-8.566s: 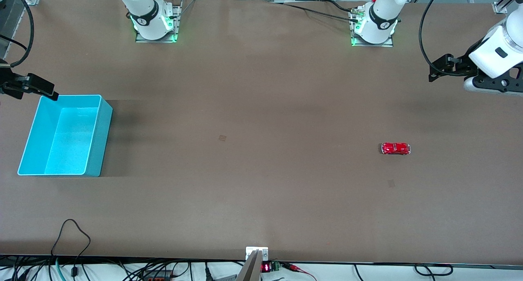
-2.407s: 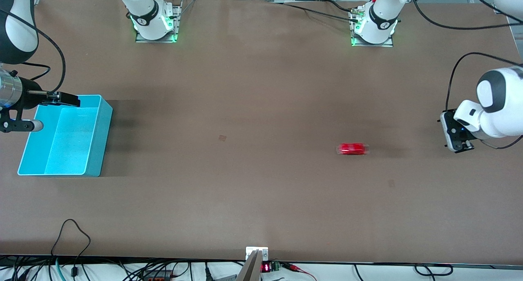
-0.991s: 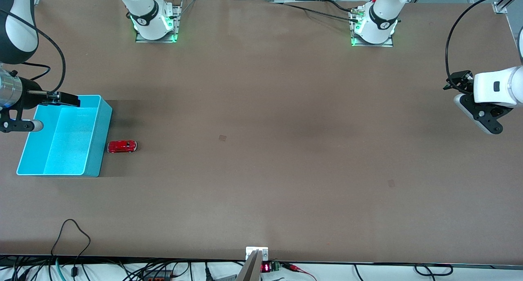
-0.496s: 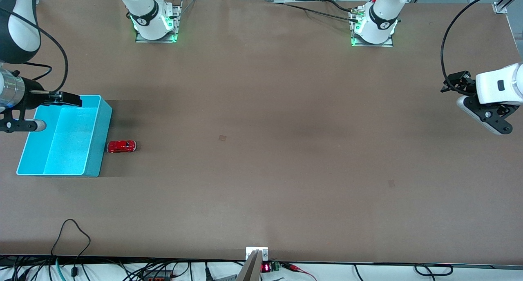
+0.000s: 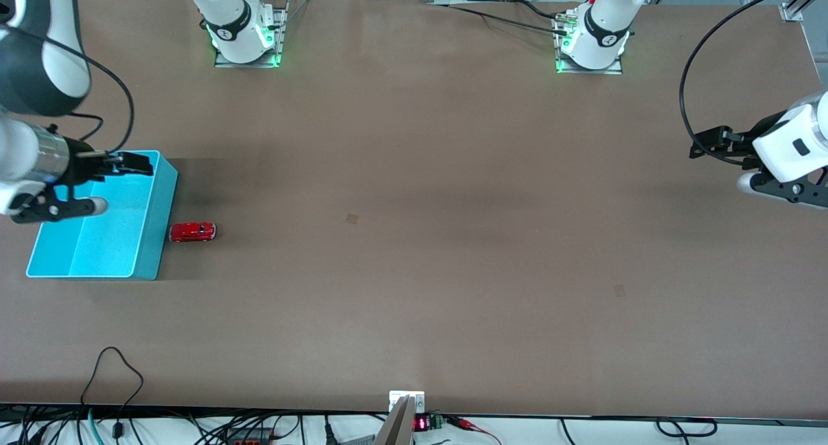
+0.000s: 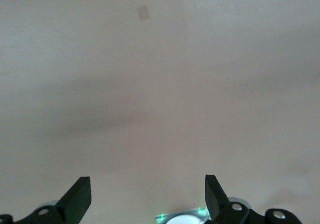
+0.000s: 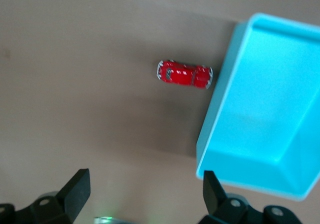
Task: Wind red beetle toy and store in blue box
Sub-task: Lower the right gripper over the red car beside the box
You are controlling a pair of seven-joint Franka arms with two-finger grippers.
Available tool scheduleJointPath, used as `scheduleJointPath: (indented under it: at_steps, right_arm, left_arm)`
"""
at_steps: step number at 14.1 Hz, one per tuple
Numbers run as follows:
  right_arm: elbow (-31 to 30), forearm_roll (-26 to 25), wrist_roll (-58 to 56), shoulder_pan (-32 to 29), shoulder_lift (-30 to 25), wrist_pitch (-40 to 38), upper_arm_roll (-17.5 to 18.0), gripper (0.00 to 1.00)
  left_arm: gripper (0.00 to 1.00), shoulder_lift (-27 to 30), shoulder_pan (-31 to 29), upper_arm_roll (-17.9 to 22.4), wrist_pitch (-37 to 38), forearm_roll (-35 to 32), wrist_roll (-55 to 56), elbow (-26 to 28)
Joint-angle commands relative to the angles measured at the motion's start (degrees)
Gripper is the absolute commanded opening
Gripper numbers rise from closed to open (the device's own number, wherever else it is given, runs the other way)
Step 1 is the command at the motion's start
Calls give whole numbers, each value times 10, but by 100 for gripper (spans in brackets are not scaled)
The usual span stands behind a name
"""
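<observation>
The red beetle toy point(image 5: 193, 231) stands on the table against the blue box's point(image 5: 162, 220) wall that faces the left arm's end. In the right wrist view the toy point(image 7: 185, 74) lies beside the box point(image 7: 265, 114), which holds nothing. My right gripper point(image 5: 132, 163) is open and empty, over the box's corner farthest from the front camera; its own view point(image 7: 145, 186) shows its jaws wide apart. My left gripper point(image 5: 704, 144) is open and empty in the air over the left arm's end of the table, and its view point(image 6: 146, 191) shows bare table with a small tape mark and part of an arm base.
Two small tape marks sit on the brown table, one in the middle point(image 5: 352, 218) and one toward the left arm's end point(image 5: 620, 290). A black cable loop point(image 5: 116, 367) lies by the edge nearest the front camera. The arm bases point(image 5: 246, 37) stand along the far edge.
The toy rolled from the left arm's end of the table to the box and has stopped there. My right gripper has moved over the box toward the toy. My left gripper has pulled back.
</observation>
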State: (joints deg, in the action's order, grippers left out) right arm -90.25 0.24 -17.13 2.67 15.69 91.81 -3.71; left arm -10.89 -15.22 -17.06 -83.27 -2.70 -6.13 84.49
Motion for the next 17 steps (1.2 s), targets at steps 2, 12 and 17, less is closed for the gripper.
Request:
scheduleJointPath:
  at_steps: [2, 12, 17]
  right_arm:
    - [-67, -1, -239, -5, -6, 91, 8, 100]
    - [-235, -88, -627, -102, 14, 355, 118, 100]
    - [-263, -90, -675, -99, 60, 444, 118, 100]
  left_arm:
    - [100, 68, 173, 186, -66, 43, 22, 50]
    - [100, 128, 186, 201, -100, 44, 22, 127]
    - [100, 126, 187, 198, -81, 44, 20, 115]
